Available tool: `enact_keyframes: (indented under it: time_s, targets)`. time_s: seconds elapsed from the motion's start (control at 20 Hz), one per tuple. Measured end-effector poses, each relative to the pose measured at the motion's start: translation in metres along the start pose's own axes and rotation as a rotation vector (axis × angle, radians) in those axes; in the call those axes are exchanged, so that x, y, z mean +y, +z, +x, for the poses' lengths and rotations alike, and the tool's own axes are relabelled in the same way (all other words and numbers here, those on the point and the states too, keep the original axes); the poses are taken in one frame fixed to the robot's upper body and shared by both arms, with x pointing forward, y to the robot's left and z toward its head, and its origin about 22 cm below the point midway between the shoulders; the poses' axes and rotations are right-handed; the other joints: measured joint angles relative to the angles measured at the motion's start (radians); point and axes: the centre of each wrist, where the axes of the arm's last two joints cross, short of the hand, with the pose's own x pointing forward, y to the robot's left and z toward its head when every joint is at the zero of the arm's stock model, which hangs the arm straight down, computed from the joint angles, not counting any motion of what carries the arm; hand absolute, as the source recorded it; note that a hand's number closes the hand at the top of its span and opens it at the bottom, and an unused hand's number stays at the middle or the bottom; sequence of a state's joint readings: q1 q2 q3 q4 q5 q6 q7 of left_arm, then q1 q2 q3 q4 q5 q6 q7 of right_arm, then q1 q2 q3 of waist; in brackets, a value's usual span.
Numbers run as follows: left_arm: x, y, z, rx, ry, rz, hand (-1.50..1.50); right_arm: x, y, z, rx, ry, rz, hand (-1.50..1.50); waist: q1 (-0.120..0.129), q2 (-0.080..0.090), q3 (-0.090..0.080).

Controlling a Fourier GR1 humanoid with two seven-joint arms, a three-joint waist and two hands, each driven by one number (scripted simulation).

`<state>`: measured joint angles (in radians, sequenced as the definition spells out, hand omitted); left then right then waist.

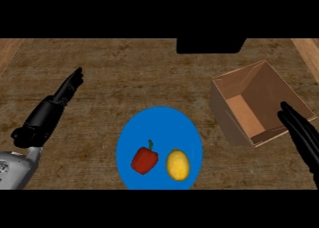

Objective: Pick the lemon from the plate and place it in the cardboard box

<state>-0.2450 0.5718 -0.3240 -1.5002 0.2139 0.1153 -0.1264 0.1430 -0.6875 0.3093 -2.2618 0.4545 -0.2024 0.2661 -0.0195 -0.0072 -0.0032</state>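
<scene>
The lemon is flanked by a red pepper on the blue plate; the cardboard box is overlapped by the straight-fingered right hand, while the left hand is held extended.

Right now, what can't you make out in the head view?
- Cardboard box: floor partly hidden by its near wall, and right side wall partly by the right hand.
- Right hand: wrist and forearm cut off by the right edge.
- Plate: near rim cut off at the bottom.
- Black shape at the top: unidentifiable.
</scene>
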Motion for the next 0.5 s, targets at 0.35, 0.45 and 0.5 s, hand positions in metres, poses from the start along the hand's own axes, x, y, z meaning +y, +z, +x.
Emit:
enact_keyframes:
  time_s: [0.35,0.45,0.5]
  targets:
    - [0.001,-0.005,0.003,-0.019,-0.002,-0.027,0.00,0.005,0.000,0.029,0.102,0.199,0.300,-1.50,0.029,0.006,-0.002]
    - [-0.002,-0.006,0.006,-0.024,-0.004,-0.032,0.00,0.012,-0.003,0.039,0.130,0.232,0.370,-1.50,0.036,0.006,-0.002]
    - [-0.002,-0.007,0.006,-0.026,-0.006,-0.034,0.00,0.016,-0.004,0.044,0.144,0.255,0.403,-1.50,0.037,0.006,-0.003]
